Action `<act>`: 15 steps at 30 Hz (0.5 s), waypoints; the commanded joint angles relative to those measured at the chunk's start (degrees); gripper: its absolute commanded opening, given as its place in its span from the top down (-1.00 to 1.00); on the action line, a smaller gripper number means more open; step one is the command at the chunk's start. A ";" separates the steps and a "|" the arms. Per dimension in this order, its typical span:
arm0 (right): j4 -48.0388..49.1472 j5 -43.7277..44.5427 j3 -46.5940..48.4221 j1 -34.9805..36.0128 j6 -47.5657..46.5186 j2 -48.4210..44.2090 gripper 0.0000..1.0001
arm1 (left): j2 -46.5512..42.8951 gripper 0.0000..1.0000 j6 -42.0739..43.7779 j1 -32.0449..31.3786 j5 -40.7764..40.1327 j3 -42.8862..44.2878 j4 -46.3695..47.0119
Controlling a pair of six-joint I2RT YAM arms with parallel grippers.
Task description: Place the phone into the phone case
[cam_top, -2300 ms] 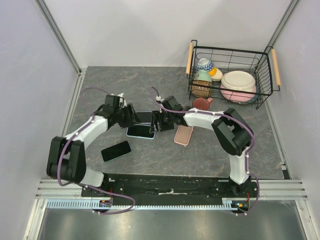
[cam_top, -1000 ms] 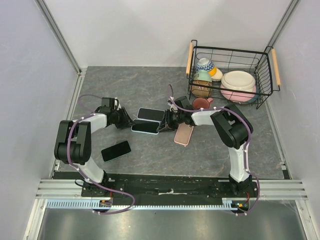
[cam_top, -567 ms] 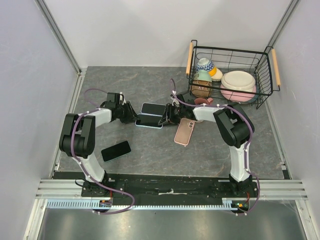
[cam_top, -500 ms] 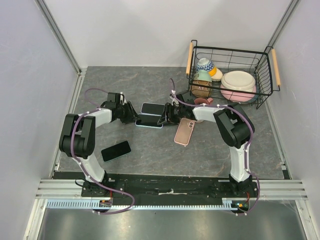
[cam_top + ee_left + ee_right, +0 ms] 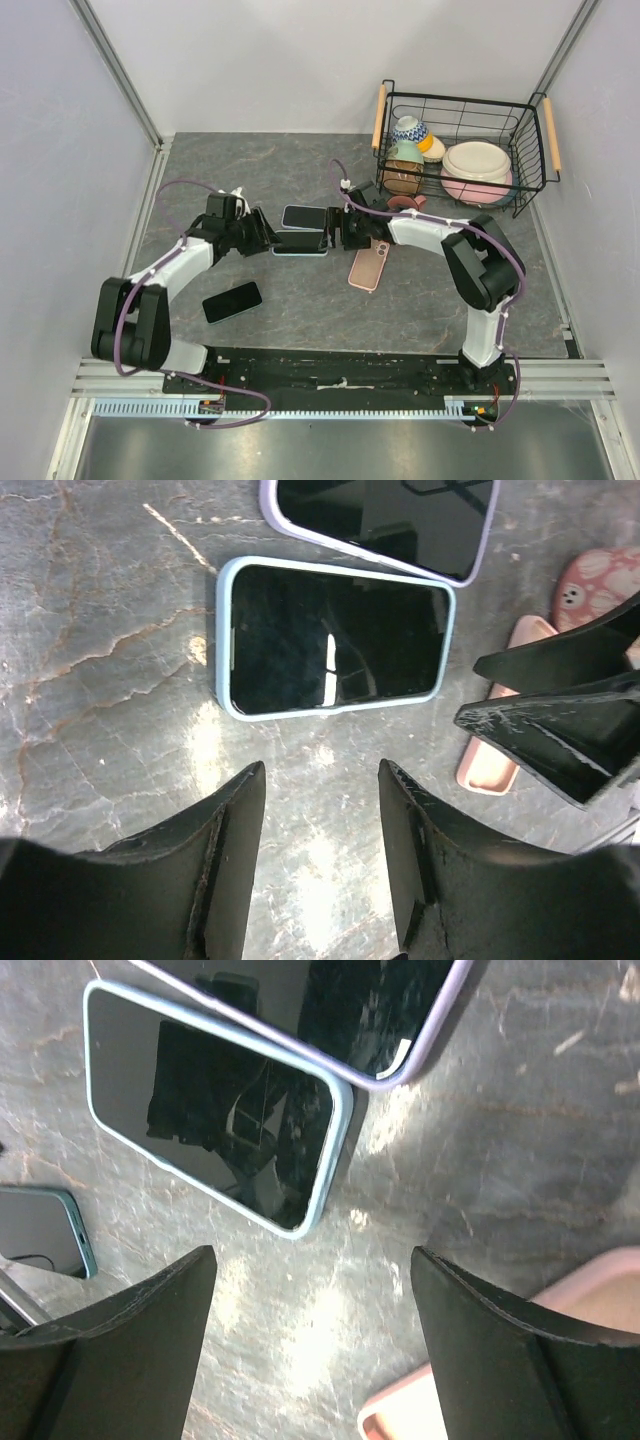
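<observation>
The phone [image 5: 300, 243] lies flat and screen up inside the light blue phone case [image 5: 226, 640] on the table's middle. In the left wrist view the phone [image 5: 335, 638] fills the case just beyond my left gripper [image 5: 322, 770], which is open and empty. My right gripper [image 5: 312, 1258] is open too, with bare table between its fingers and the cased phone [image 5: 215, 1120] just ahead. In the top view the left gripper [image 5: 262, 238] and right gripper [image 5: 335, 232] flank the phone's two ends without touching it.
A phone in a lilac case [image 5: 303, 217] lies right behind the blue one. An empty pink phone [image 5: 368, 266] case lies under the right arm. A dark phone [image 5: 232, 301] sits front left. A wire basket [image 5: 540, 150] of bowls stands back right, with a reddish cup [image 5: 402, 207] before it.
Both grippers have let go of the cased phone's ends, widened their jaws and drawn back a little. The phone in its blue case stays flat on the table.
</observation>
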 commanded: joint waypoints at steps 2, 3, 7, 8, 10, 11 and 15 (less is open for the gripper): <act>-3.02 6.57 -3.46 2.34 -2.55 -7.63 -0.72 | -7.96 -0.14 1.12 -0.05 3.38 -2.53 1.75; -3.11 7.28 -4.07 2.69 -2.64 -8.42 -0.71 | -8.92 -0.14 1.03 -0.05 3.64 -3.32 2.45; -4.08 10.96 -6.45 2.87 -3.42 -11.94 -0.72 | -14.36 -0.15 0.85 -0.05 6.45 -5.78 5.61; -4.51 11.76 -6.63 2.96 -3.51 -12.38 -0.72 | -15.42 -0.15 0.68 -0.05 7.16 -6.49 6.58; -4.96 12.90 -6.72 3.05 -3.87 -12.65 -0.72 | -17.01 -0.15 0.15 -0.05 8.47 -8.42 9.13; -5.74 14.04 -6.54 3.05 -4.13 -12.48 -0.72 | -18.41 -0.15 0.06 0.04 8.83 -8.95 9.57; -7.24 16.25 -6.19 3.22 -3.96 -11.77 -0.65 | -20.27 -0.16 -0.12 -0.05 9.97 -10.44 10.80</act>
